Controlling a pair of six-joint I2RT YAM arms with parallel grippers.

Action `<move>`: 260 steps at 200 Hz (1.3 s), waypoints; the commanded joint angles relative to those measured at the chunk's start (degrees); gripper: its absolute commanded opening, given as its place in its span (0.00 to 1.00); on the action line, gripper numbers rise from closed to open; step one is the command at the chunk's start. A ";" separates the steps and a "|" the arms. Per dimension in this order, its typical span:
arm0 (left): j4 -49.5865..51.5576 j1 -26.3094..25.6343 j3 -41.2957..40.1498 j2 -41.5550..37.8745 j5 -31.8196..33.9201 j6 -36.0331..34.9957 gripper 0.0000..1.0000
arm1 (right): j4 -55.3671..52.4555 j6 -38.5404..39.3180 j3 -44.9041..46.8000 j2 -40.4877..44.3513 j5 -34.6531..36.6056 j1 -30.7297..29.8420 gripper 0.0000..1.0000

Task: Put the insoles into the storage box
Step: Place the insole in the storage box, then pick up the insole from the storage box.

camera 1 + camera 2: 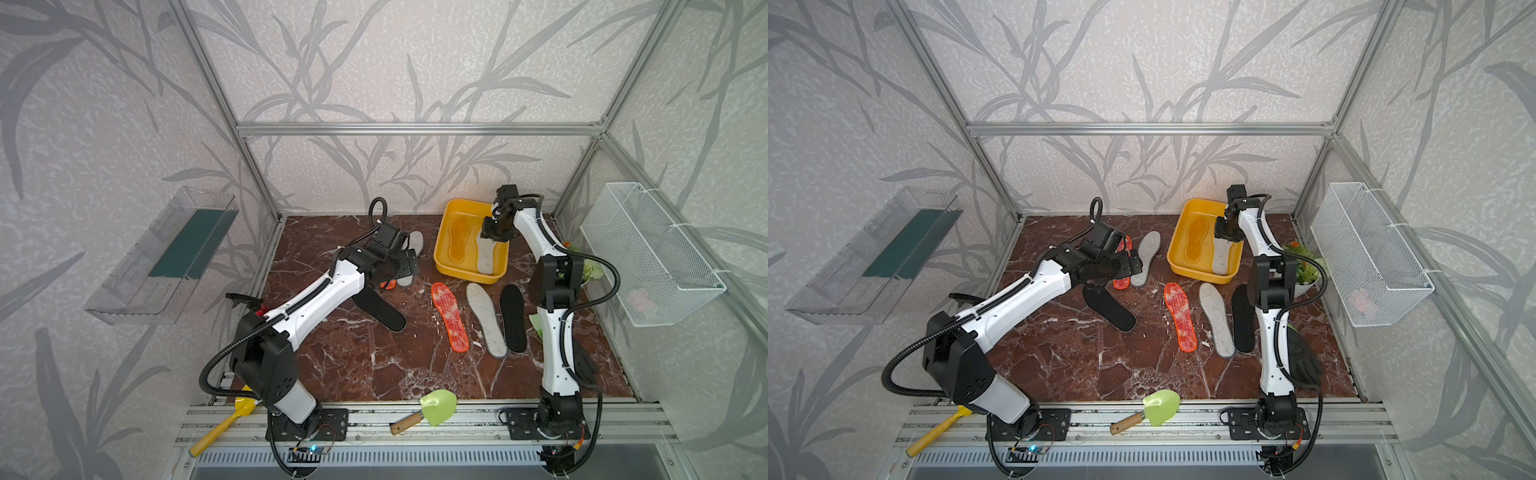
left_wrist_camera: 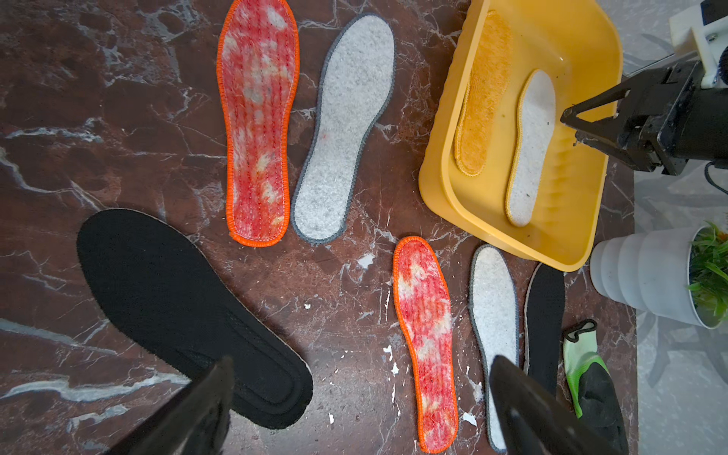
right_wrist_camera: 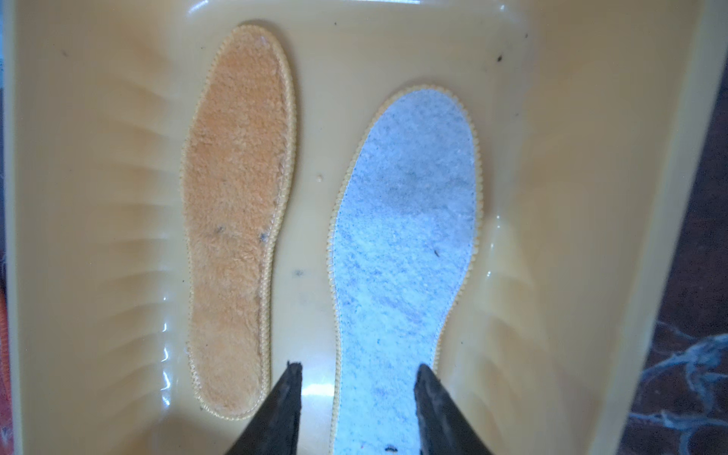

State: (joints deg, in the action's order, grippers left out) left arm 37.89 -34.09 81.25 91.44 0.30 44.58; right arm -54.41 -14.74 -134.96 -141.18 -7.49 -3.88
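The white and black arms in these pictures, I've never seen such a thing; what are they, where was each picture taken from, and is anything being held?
The left arm and right arm are robots fixed at the front of a marble-patterned table. Two pictures look down on everything from above; the other two come from cameras on the wrists. The two-fingered left hand is open above the table; the right hand is open over the yellow storage box. Neither holds anything. In the box lie an orange insole and a pale insole; six more lie on the table: red-white insoles, grey insoles, black insoles.
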 commanded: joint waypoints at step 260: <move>-4.74 1.92 -6.78 -1.02 -7.20 3.05 0.99 | 4.71 0.55 39.60 42.42 -0.92 -9.16 0.54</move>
State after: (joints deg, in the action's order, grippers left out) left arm 34.96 -32.34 76.03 92.29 -5.80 46.46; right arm -47.94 -12.84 -93.14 -95.61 -15.25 -11.53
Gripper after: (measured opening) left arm 0.993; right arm 0.538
